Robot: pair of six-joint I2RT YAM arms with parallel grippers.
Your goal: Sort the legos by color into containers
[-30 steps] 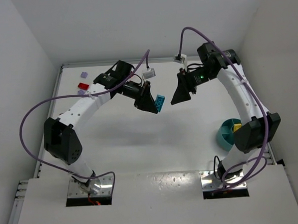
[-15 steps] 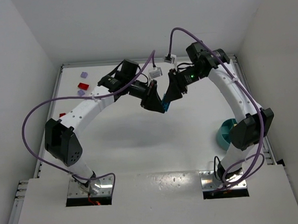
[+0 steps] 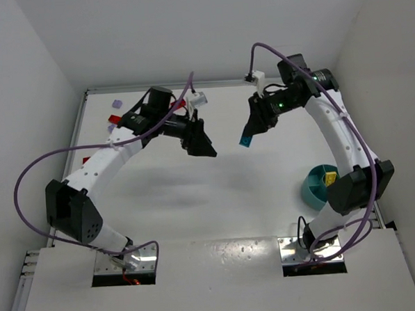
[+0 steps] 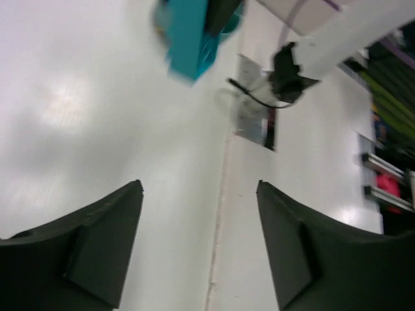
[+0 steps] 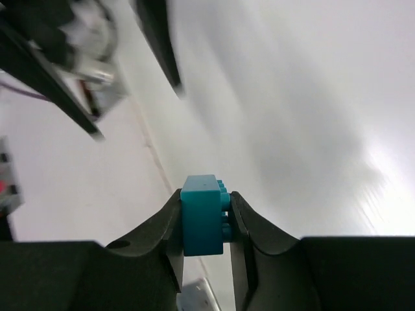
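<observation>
A cyan lego [image 3: 246,140] hangs above the middle of the table, and my right gripper [image 3: 250,131] is shut on it. In the right wrist view the brick [image 5: 201,223] sits clamped between the two fingertips [image 5: 205,197], studs against the right finger. My left gripper [image 3: 203,147] stands open and empty a little to the left of the brick. Its wrist view shows wide-apart fingers [image 4: 200,184] and the cyan lego [image 4: 191,39] ahead. The teal container [image 3: 314,189] stands at the right edge with a yellow lego [image 3: 329,179] inside.
At the far left of the table lie a lavender brick [image 3: 116,103], a red brick [image 3: 112,119] and a small red piece [image 3: 86,160]. White walls close in the table on the left, back and right. Purple cables loop above both arms.
The cyan lego passed from my left gripper to my right. The left opened and drew back leftward. The right closed on the brick and carried it slightly rightward.
</observation>
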